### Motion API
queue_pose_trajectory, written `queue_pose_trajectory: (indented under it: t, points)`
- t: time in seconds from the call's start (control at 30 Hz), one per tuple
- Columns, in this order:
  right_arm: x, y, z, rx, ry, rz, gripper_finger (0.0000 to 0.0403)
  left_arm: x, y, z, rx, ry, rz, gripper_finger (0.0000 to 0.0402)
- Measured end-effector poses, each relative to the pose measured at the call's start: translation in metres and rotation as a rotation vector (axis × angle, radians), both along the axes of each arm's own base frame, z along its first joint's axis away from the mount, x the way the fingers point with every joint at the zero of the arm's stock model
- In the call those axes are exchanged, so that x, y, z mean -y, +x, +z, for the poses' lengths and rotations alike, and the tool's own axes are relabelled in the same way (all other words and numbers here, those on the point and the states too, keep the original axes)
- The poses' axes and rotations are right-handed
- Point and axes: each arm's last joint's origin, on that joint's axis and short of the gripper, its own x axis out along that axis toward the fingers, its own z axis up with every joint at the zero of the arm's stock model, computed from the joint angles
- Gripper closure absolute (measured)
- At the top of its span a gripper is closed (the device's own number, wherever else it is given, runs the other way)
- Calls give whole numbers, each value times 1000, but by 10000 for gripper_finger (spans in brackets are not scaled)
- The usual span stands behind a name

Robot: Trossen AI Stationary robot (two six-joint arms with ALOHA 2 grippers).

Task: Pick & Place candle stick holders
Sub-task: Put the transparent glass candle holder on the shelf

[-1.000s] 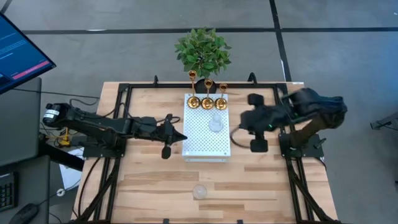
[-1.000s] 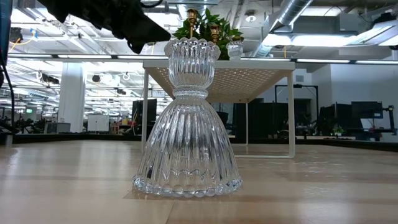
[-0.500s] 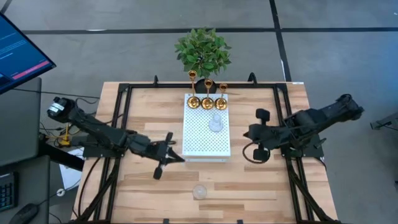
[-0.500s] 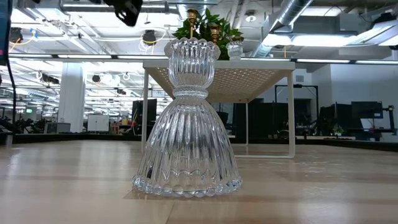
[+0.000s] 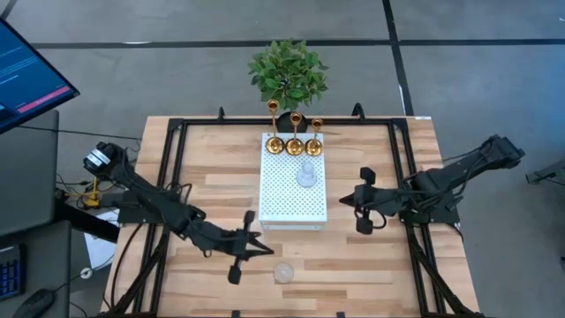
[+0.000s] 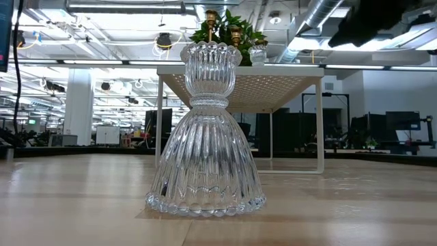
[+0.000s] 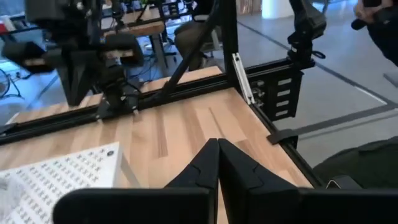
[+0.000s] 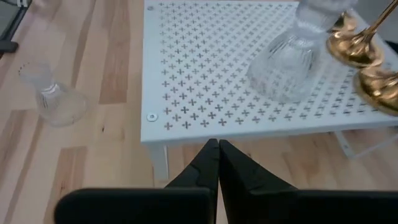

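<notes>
Three gold candle stick holders (image 5: 295,141) stand by their round bases at the far end of a white perforated stand (image 5: 287,199). A clear glass holder (image 5: 306,175) stands on the stand in front of them and also shows in the right wrist view (image 8: 289,68). A second clear glass holder (image 5: 282,272) stands on the table near the front edge, large in the low view (image 6: 205,130). My left gripper (image 5: 258,250) is shut and empty, just left of that holder. My right gripper (image 5: 346,201) is shut and empty, right of the stand.
A green potted plant (image 5: 288,72) stands behind the table's far edge. Black frame rails (image 5: 172,177) run along the table's left, right and far sides. Bare wood (image 5: 371,265) lies in front of the stand. A monitor (image 5: 26,79) stands off the left side.
My left gripper has swung from beside the stand's left edge toward the table's near edge and a little right, ending close to the glass holder on the table. My right arm has come down and its gripper has shifted slightly toward the near edge. Both holders kept still.
</notes>
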Motion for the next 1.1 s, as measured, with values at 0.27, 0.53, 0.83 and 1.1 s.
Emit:
queue_pose_trajectory:
  t: [0.27, 0.53, 0.83, 1.1]
  points:
    - [3, -1, -44, 56, -27, -67, 403, 9, 14, 2, -166, -74, 56, 396]
    - [5, -4, -65, 88, 4, -91, 403, 20, 27, -22, -319, -127, 27, 396]
    - [5, -2, -62, 119, 22, -95, 403, 36, 41, -56, -450, -93, -97, 395]
    - [5, -2, -62, 117, 21, -92, 403, 42, 46, -74, -498, -60, -88, 397]
